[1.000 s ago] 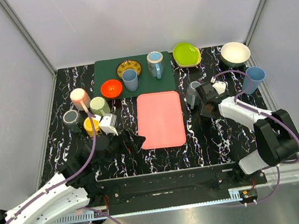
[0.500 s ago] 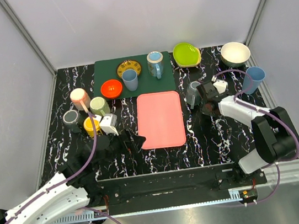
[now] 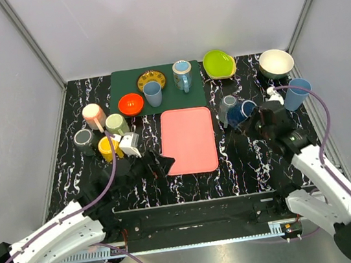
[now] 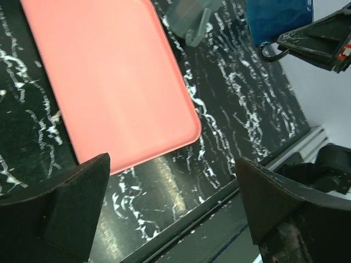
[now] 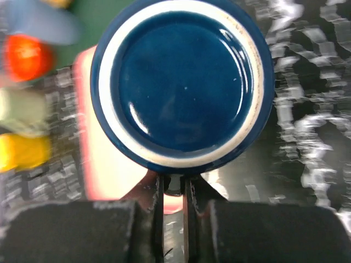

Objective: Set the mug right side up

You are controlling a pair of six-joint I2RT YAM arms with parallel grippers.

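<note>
I see bare table [image 3: 258, 159] right of the tray [image 3: 188, 139]. The mug [image 5: 184, 82] is tipped on its side there, base toward the wrist camera, just beside a grey cup [image 3: 226, 106]. The right gripper [image 5: 173, 189] pinches its handle. The left gripper [image 4: 173, 164], fingers spread, hovers over the tray's near edge.

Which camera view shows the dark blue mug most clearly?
The right wrist view: the dark blue mug fills the frame, base toward the camera, pinched by the right gripper. The top external view shows it small; the left wrist view catches only part at the top edge.
</note>
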